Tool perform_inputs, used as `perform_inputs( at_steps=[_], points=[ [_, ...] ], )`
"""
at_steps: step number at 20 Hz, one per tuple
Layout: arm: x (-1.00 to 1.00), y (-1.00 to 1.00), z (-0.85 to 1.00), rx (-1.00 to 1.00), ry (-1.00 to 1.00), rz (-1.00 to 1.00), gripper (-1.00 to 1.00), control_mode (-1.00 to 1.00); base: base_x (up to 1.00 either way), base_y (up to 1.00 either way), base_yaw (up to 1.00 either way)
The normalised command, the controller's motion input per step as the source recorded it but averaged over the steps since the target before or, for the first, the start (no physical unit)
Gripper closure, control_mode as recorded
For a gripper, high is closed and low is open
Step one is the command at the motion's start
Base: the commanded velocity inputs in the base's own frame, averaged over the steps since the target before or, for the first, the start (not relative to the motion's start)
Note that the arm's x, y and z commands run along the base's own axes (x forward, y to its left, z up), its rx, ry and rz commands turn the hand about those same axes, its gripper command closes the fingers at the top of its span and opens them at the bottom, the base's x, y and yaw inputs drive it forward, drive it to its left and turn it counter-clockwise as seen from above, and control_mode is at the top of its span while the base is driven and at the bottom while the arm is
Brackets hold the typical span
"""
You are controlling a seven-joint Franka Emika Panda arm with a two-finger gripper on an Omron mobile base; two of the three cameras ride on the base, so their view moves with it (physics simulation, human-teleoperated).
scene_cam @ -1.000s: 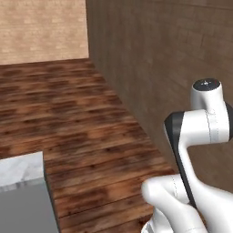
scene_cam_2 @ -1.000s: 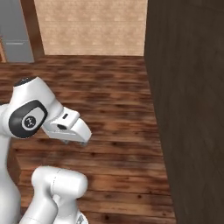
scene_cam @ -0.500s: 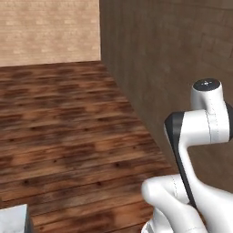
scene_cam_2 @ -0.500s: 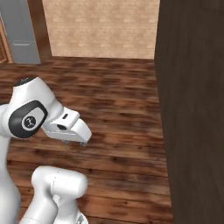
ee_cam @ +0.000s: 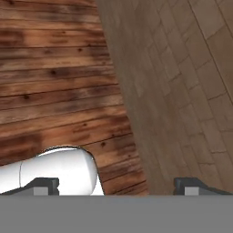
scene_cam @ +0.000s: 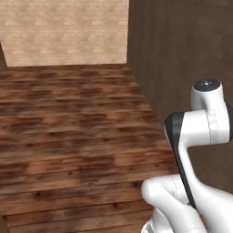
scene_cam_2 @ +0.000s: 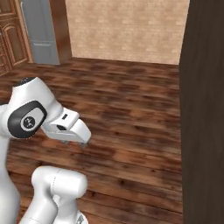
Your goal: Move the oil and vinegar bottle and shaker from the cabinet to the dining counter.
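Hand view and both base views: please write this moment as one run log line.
tool: open, holding nothing | below: wooden floor | beside: dark wall | far: brick wall, grey fridge | task things: none reached

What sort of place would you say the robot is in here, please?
Probably a home kitchen or dining area: wooden plank floor, tan brick wall, a grey appliance beside wooden raised-panel doors, perhaps a fridge.
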Motion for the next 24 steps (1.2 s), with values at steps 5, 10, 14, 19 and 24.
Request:
perform_inputs(
  at_steps=[5, 10, 14, 19, 24],
  points=[
    [0.0, 0.0, 0.0, 0.0, 0.0, 0.0, -1.0, 1.0, 0.85, -0.12, 0.34],
    [0.0, 0.0, 0.0, 0.0, 0.0, 0.0, -1.0, 1.0, 0.85, -0.1, 0.36],
    [0.0, 0.0, 0.0, 0.0, 0.0, 0.0, -1.0, 1.0, 0.84, -0.06, 0.37],
    [0.0, 0.0, 0.0, 0.0, 0.0, 0.0, -1.0, 1.0, 0.82, -0.05, 0.4],
    [0.0, 0.0, 0.0, 0.0, 0.0, 0.0, -1.0, 1.0, 0.79, -0.01, 0.44]
  ],
)
